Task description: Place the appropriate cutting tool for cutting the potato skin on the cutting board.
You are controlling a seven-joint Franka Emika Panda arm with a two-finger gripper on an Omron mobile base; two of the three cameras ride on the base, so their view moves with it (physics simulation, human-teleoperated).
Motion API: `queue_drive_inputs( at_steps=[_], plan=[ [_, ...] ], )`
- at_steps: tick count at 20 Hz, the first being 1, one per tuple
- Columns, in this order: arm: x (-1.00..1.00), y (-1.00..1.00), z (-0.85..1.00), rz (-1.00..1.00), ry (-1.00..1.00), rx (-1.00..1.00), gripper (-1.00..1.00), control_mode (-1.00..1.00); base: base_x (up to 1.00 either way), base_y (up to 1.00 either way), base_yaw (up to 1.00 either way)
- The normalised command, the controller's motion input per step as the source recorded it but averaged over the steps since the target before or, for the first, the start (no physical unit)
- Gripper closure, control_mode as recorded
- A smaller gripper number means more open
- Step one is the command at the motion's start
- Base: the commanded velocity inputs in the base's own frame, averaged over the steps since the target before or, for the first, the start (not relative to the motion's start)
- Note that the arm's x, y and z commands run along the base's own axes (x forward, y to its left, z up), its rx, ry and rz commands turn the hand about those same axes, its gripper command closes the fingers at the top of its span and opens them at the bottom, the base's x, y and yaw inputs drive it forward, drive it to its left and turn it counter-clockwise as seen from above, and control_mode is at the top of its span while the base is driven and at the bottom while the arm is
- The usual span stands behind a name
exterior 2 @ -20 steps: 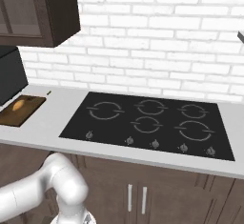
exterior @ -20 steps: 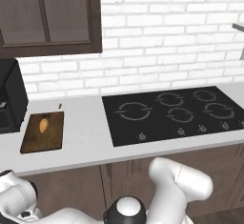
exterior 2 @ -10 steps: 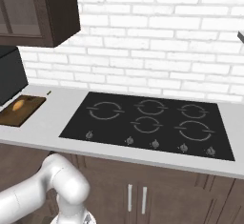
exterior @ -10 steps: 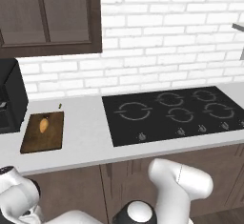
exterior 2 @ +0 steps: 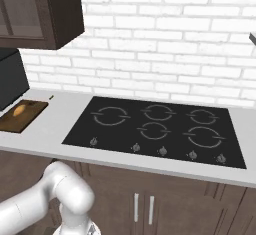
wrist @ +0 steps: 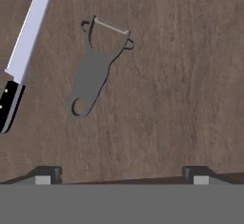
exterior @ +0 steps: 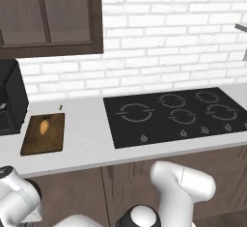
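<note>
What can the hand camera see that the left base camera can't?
Seen from the hand: a grey peeler lying flat on a dark wooden surface, a knife apart from it to one side, and the open gripper with nothing between its tips.

Seen from the left base: the cutting board with the potato on it, the counter, the black stove top and the brick wall.

Shared: I can't pick out anything that appears in both.

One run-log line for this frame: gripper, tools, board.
gripper: open, holding nothing | peeler: lying flat on brown wood beside knife, untouched | potato: on board | peeler not yet on board
</note>
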Motion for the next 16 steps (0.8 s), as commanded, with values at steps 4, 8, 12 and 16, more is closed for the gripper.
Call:
queue_drive_inputs(
  at_steps=[4,8,12,16],
  plan=[
    [0.39,0.01,0.0,-0.05,-0.12,0.0,-1.0,-1.0,0.0,0.0,0.0],
    [0.46,0.05,-0.02,-0.07,0.0,0.0,-1.0,-1.0,0.0,0.0,0.0],
    [0.36,0.16,-0.14,-0.09,0.0,0.0,-1.0,-1.0,0.0,0.0,0.0],
    [0.2,0.15,-0.22,-0.09,0.0,0.0,-1.0,-1.0,0.0,0.0,0.0]
  ],
)
